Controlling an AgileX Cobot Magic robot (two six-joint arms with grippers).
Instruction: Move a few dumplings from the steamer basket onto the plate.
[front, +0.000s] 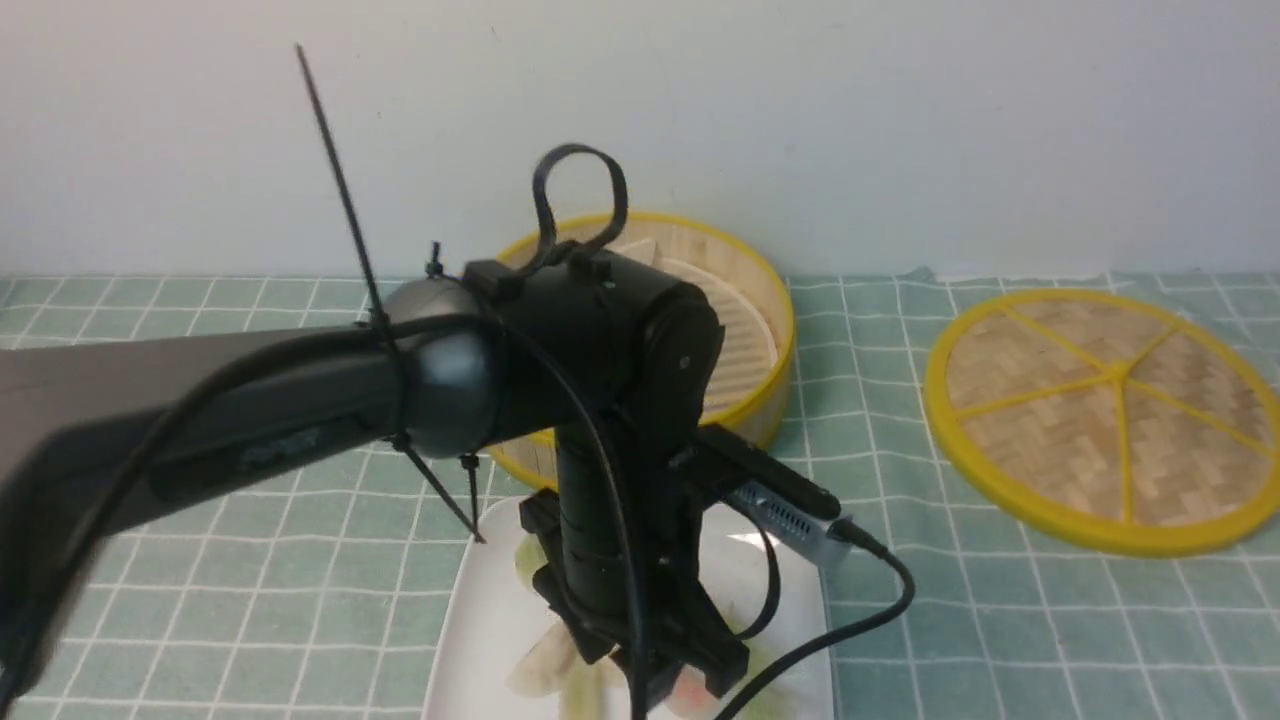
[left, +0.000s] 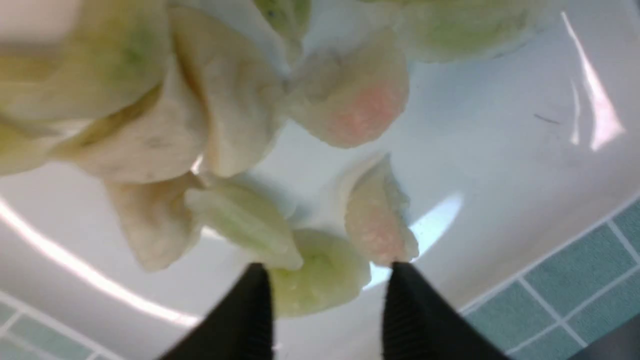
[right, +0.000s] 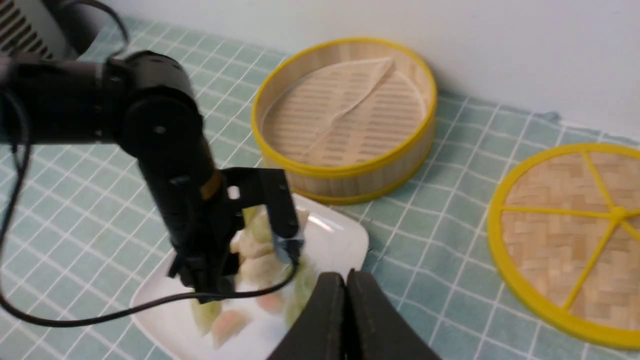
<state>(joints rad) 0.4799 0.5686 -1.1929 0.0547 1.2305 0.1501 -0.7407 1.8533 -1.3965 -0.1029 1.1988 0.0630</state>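
Several pale green, whitish and pinkish dumplings (left: 350, 95) lie in a heap on the white plate (left: 500, 165). My left gripper (left: 325, 267) hangs low over the plate with its jaws open; a pale green dumpling (left: 320, 275) lies between the fingertips, with a gap on one side. In the front view the left gripper (front: 650, 660) hides most of the plate (front: 470, 620). The steamer basket (right: 345, 115) stands behind the plate and holds only its creased liner. My right gripper (right: 345, 280) is shut and empty, raised high above the table.
The flat woven lid (front: 1110, 420) with its yellow rim lies to the right on the green checked cloth (front: 250, 560). The left arm's cable (right: 100, 312) trails across the plate's near side. A pale wall stands close behind the basket.
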